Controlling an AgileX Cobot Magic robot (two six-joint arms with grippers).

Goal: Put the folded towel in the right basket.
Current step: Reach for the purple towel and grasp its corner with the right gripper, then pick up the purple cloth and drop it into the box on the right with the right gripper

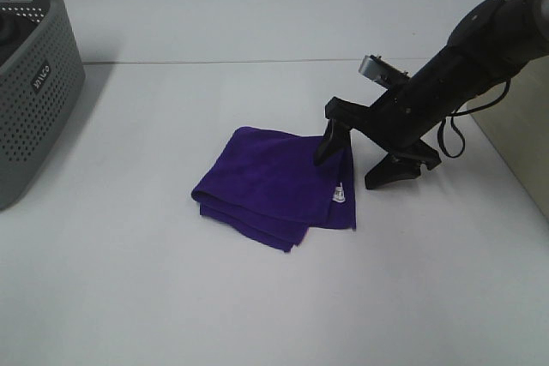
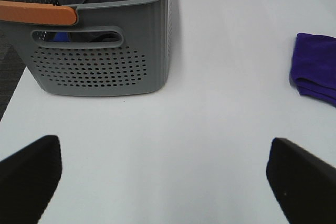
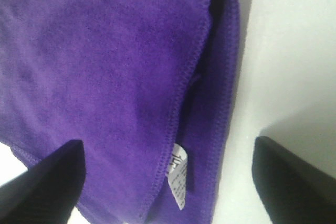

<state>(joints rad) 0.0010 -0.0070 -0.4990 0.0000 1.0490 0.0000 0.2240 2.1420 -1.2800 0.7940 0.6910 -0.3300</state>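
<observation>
Towel (image 1: 274, 186) lies folded mid-table. At the far left a basket (image 1: 34, 83) stands well apart, and the left gripper (image 2: 163, 182) is held released over bare table (image 2: 210, 103) near it. The towel's right edge is straddled by the right gripper (image 1: 350, 169), spread wide, likely for a pinch. Open room is left all round, and the right basket is only partly shown

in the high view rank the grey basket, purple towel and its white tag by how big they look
1. grey basket, though the frame cuts it off
2. purple towel, near the basket's visible part in size, so those two are unsure
3. white tag, by far the smallest
</observation>
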